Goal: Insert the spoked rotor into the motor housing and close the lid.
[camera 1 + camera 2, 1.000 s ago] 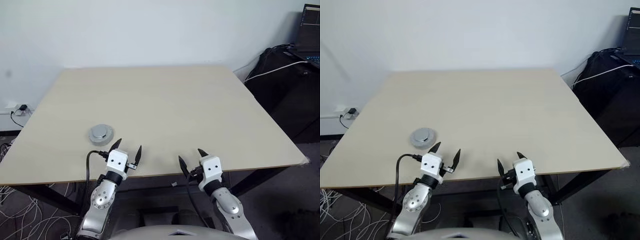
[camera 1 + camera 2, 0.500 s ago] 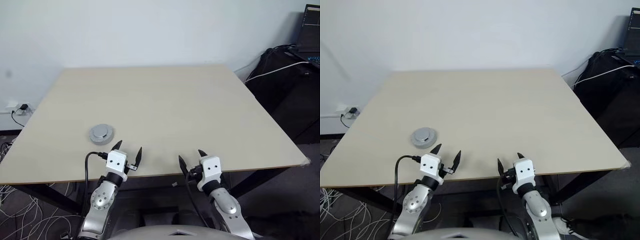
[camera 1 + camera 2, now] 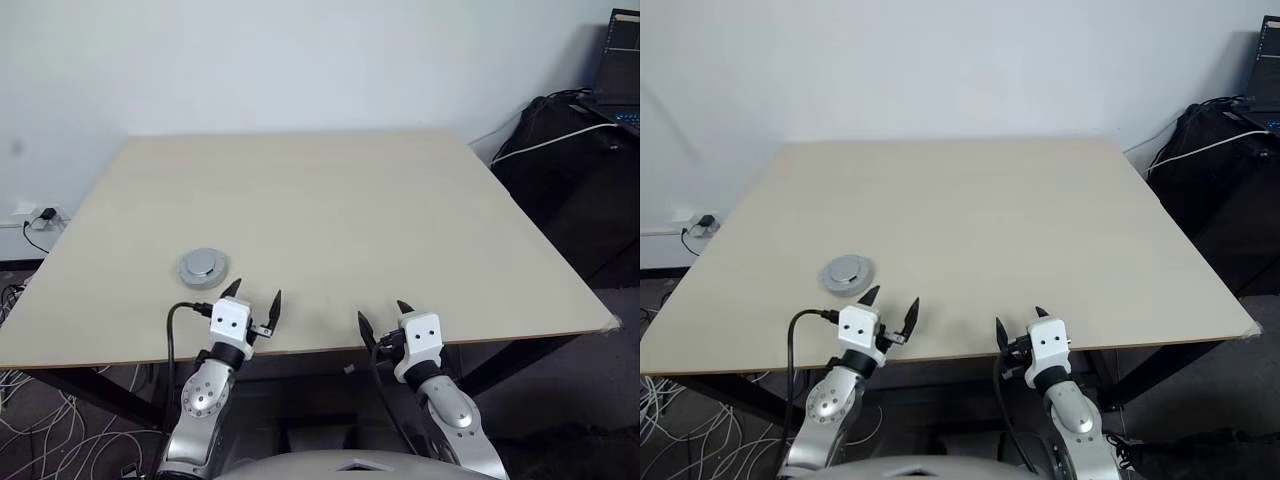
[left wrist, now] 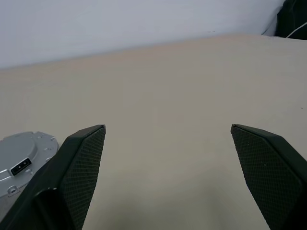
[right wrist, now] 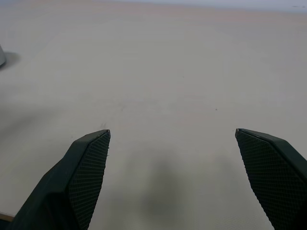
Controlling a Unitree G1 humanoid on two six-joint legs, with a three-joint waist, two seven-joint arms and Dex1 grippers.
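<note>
A silvery-grey round lid [image 3: 203, 267] with a raised centre lies flat on the motor housing on the pale table [image 3: 330, 200], near its front left. The spoked rotor is hidden from view. My left gripper [image 3: 255, 293] hovers open over the table's front edge, just right of and nearer than the lid, with nothing between its fingers. In the left wrist view the lid [image 4: 21, 158] sits beside one finger [image 4: 79, 167], apart from it. My right gripper [image 3: 382, 312] is open too, empty, over the front edge further right.
Dark bags and a white cable [image 3: 560, 130] are piled beyond the table's right side, with a laptop [image 3: 620, 60] above them. Cables and a wall socket [image 3: 35, 218] lie at the left. The table's edges are close on the near side.
</note>
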